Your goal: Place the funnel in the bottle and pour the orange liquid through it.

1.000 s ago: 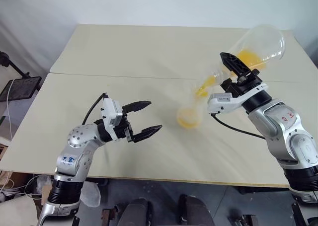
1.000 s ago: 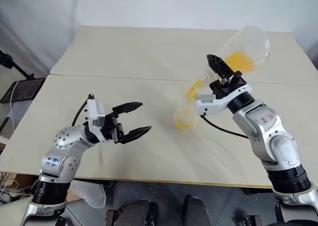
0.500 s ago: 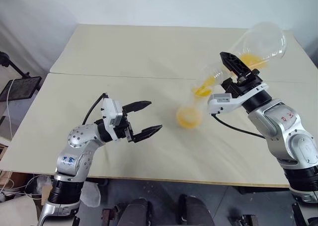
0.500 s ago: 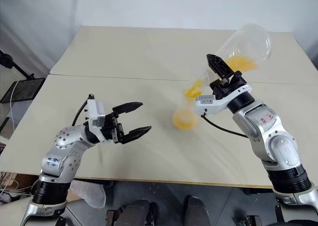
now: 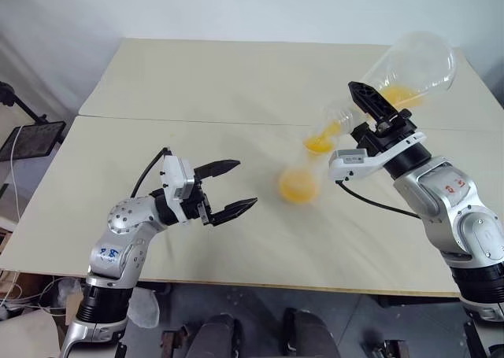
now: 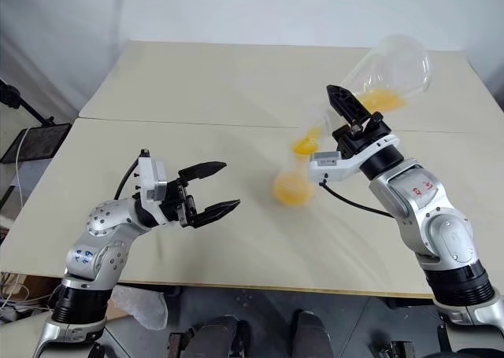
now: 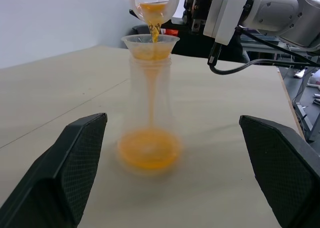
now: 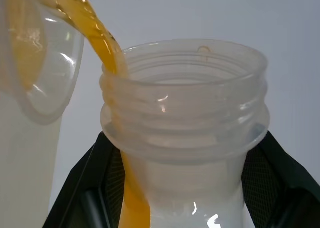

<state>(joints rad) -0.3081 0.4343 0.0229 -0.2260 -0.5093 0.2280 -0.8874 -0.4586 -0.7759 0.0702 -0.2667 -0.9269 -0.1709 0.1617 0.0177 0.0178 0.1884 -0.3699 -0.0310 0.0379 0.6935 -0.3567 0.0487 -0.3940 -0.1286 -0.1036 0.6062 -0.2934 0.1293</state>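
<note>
Left wrist view: bottle [image 7: 150, 112] upright on the table [image 7: 60, 87], funnel [image 7: 150, 41] seated in its neck
Pour: flask [image 5: 394, 79] tilted, mouth down-left over the funnel; thin stream of orange liquid [image 7: 154, 32] running from the flask mouth into the cone
Liquid in bottle: orange pool across the base, plus some in the funnel cone
Liquid in flask: some left, lying in the lower side of the raised round body toward the neck
Right gripper [image 5: 370, 106]: fingers clamped tight on the flask neck, just behind the threaded mouth; flask held up right of the bottle, body pointing far-right
Left gripper [image 5: 236, 189]: fingers spread wide, holding nothing; level, aimed right at the bottle, well apart from it on the near-left
Bottle position: mid-table, between the two grippers, closer to the right one
Table: pale, two panels, seam running left-right on the far side of the bottle
</note>
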